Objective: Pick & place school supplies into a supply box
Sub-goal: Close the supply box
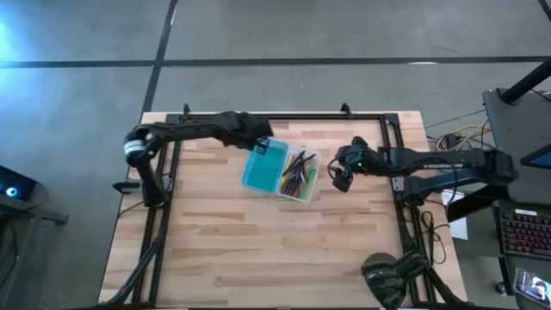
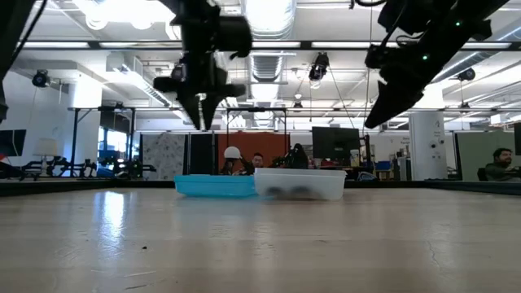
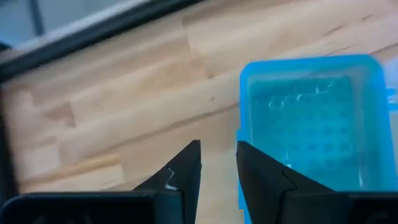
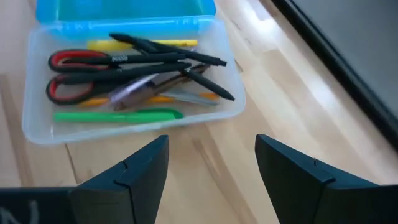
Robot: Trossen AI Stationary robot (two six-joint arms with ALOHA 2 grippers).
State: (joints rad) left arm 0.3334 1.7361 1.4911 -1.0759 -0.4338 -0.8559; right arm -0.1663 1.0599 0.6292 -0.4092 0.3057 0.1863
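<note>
Left gripper (image 1: 258, 143) slightly parted over the supply box (image 1: 281, 170)'s translucent teal half; right gripper (image 1: 341, 176) spread wide beside the clear half holding red-handled scissors (image 4: 81, 74), pens. Wooden worktop (image 1: 258, 250).

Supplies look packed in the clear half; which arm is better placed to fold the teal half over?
Probably the left: its tool hangs above the teal half; the right tool sits beyond the clear half.
</note>
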